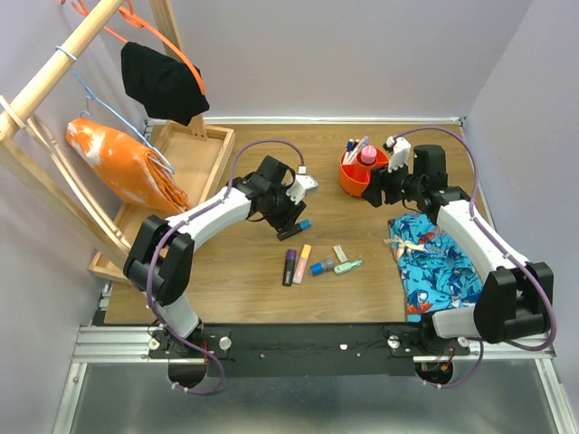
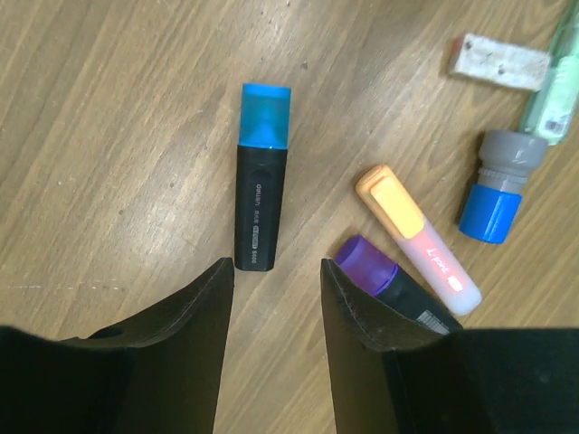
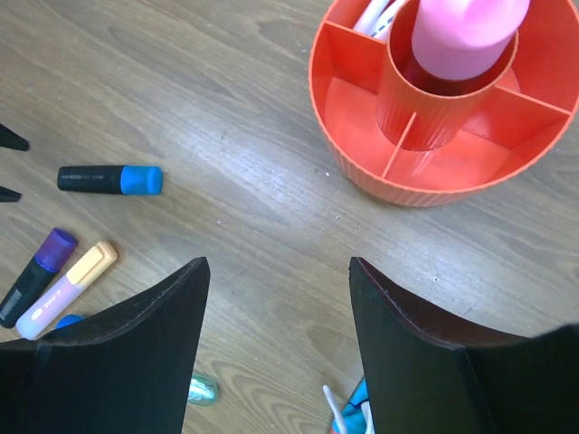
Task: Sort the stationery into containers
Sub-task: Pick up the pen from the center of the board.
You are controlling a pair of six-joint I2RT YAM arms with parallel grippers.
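The orange-red round pot stands at the back of the table, with a pink marker in its middle cup and pens in a back compartment. My right gripper is open and empty just in front of the pot. My left gripper is open and empty, just short of a black marker with a blue cap. To its right lie a purple-capped marker, an orange-capped pink marker, a blue-and-grey stubby marker, a green item and a white eraser.
A blue patterned cloth with a white cord on it lies at the right. A light-wood tray stands at the left, below a wooden hanger rack with a black cloth and an orange cloth.
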